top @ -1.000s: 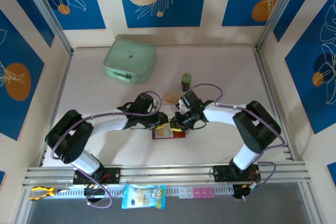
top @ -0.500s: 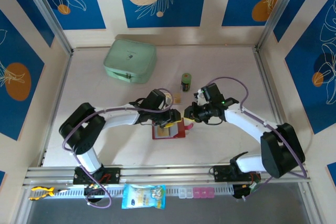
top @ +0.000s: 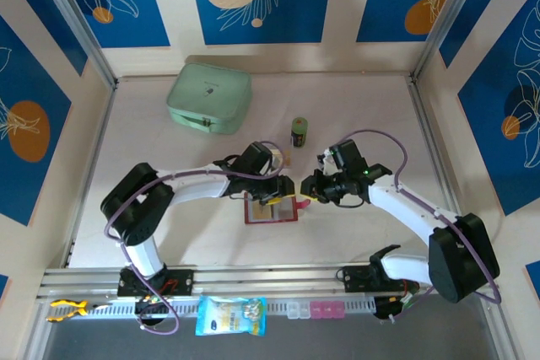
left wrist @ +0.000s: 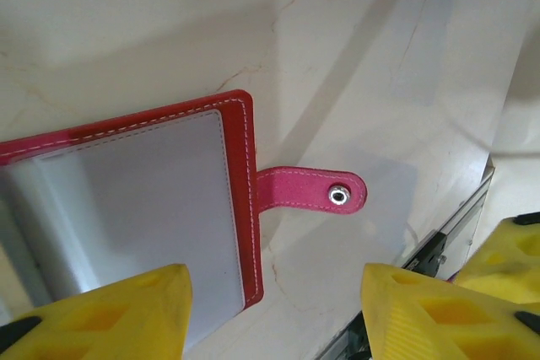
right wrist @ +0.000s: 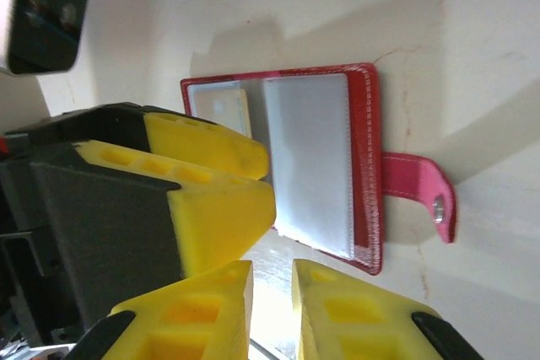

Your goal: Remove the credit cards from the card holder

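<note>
Left end effector (left wrist: 274,292) hangs over the open card holder (top: 270,215) on the desk (top: 363,115), fingers wide apart and empty. Right end effector (right wrist: 272,297) sits beside it, fingers nearly together; I cannot tell if they pinch anything. One tan card (right wrist: 224,111) shows in a sleeve.

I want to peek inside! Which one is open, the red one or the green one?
The red card holder lies open flat; the mint-green zip case is closed.

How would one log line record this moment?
card holder lying open | left fingers open above it | right fingers near its strap
</note>
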Available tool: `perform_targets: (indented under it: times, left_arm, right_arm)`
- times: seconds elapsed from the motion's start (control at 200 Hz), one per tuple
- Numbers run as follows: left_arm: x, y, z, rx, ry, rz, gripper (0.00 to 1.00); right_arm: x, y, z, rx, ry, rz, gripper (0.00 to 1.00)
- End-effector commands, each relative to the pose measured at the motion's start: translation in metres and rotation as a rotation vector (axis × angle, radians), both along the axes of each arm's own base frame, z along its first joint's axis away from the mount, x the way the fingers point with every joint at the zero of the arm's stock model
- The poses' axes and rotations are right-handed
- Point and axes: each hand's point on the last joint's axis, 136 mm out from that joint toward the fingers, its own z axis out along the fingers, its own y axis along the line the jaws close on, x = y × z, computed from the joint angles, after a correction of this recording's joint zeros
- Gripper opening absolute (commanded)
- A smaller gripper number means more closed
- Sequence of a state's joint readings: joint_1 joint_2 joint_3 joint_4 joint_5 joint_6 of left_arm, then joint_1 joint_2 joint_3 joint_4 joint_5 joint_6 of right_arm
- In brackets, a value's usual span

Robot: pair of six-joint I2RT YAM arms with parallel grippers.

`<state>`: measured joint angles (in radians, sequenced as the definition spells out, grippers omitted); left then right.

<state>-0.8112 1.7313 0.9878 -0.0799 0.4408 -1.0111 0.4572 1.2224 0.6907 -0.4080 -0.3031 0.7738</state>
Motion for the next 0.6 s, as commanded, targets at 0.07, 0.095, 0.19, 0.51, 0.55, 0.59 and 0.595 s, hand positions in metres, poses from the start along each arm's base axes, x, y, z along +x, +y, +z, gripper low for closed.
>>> perform_targets:
  times: [0.07, 0.095, 0.19, 0.51, 0.55, 0.59, 0.595]
  left_arm:
    - [0.004, 0.039, 0.009, 0.090, -0.069, 0.029, 0.49]
    - [0.004, 0.043, 0.009, 0.101, -0.071, 0.033, 0.49]
    - [0.001, 0.064, 0.006, 0.145, -0.074, 0.059, 0.44]
    - [-0.014, 0.106, -0.022, 0.200, -0.023, 0.096, 0.34]
    - [-0.016, 0.107, -0.026, 0.204, -0.014, 0.095, 0.31]
    - [-0.018, 0.108, -0.030, 0.212, -0.008, 0.096, 0.28]
    - [-0.017, 0.109, -0.030, 0.213, -0.007, 0.098, 0.28]
  right_arm:
    - [-0.007, 0.024, -0.001, 0.036, 0.030, 0.061, 0.20]
    - [-0.007, 0.029, 0.000, 0.041, 0.024, 0.071, 0.20]
    - [-0.007, 0.043, -0.002, 0.042, 0.023, 0.104, 0.20]
    - [-0.006, 0.081, -0.021, 0.046, 0.011, 0.190, 0.23]
    - [-0.005, 0.083, -0.026, 0.040, 0.015, 0.190, 0.23]
    - [-0.005, 0.084, -0.029, 0.036, 0.020, 0.193, 0.23]
    - [-0.004, 0.084, -0.029, 0.035, 0.021, 0.192, 0.24]
